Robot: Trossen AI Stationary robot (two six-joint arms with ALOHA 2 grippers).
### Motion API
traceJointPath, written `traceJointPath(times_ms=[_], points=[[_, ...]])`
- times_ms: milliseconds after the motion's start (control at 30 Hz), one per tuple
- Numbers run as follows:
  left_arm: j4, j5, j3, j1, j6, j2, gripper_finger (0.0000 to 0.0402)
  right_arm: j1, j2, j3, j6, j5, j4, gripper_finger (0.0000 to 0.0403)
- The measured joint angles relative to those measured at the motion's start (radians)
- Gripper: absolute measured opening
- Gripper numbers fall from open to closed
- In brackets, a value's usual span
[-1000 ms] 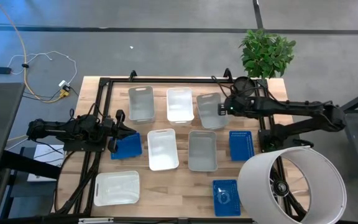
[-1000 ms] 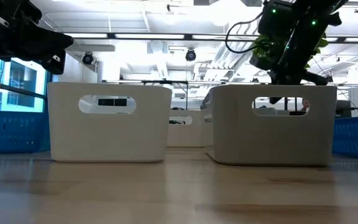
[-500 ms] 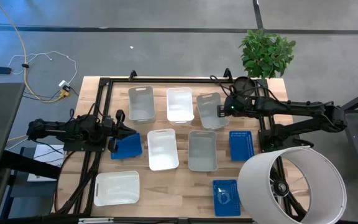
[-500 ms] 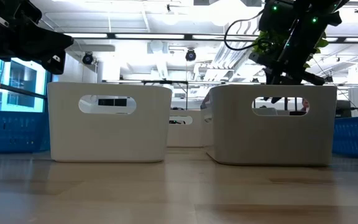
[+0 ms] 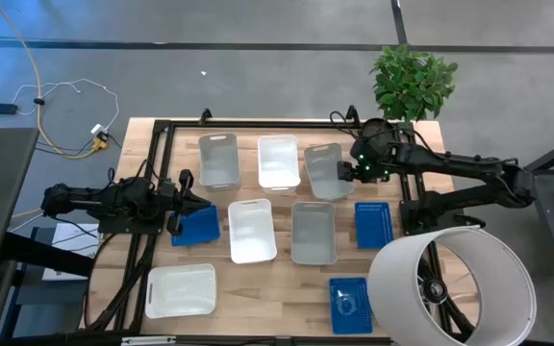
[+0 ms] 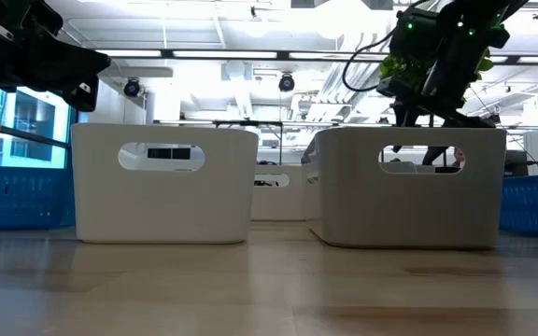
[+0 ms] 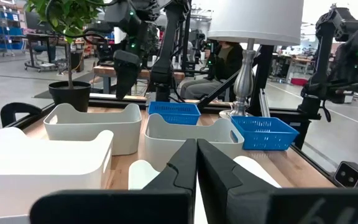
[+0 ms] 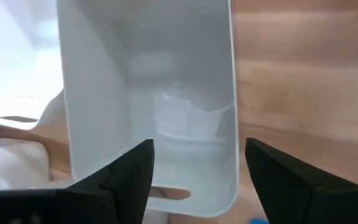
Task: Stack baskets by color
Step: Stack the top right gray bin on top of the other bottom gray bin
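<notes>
Several small baskets stand on the wooden table. At the far side are a grey basket [image 5: 218,159], a white one [image 5: 278,160] and a second grey one [image 5: 323,170]. A white basket [image 5: 252,230], a grey one [image 5: 314,232] and blue ones [image 5: 373,224] [image 5: 196,226] form the middle row. Near the front are a white basket [image 5: 181,289] and a blue one [image 5: 350,305]. My right gripper [image 8: 194,163] hangs open above the far right grey basket [image 8: 154,106], pointing steeply down, touching nothing. My left gripper [image 7: 196,168] waits shut at the table's left, by the blue basket.
A large white cylinder [image 5: 450,286] looms over the near right corner. A potted plant [image 5: 412,82] stands at the far right corner. A black frame [image 5: 258,123] runs along the table's edges. Bare wood shows between the near baskets [image 5: 277,298].
My right gripper has opened above the far right grey basket, and its wrist has turned, while it has stayed over that basket. The baskets have not moved.
</notes>
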Motion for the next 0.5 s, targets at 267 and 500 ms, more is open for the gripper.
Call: traceJointPath(times_ms=[267, 500], points=[[0.0, 0.0, 0.0, 0.0, 0.0, 0.0, 0.0001, -0.043, 0.089, 0.0, -0.026, -0.076, 0.004, 0.024], [0.0, 0.0, 0.0, 0.0, 0.0, 0.0, 0.0001, -0.04, 0.175, 0.0, -0.034, -0.055, -0.048, 0.024]])
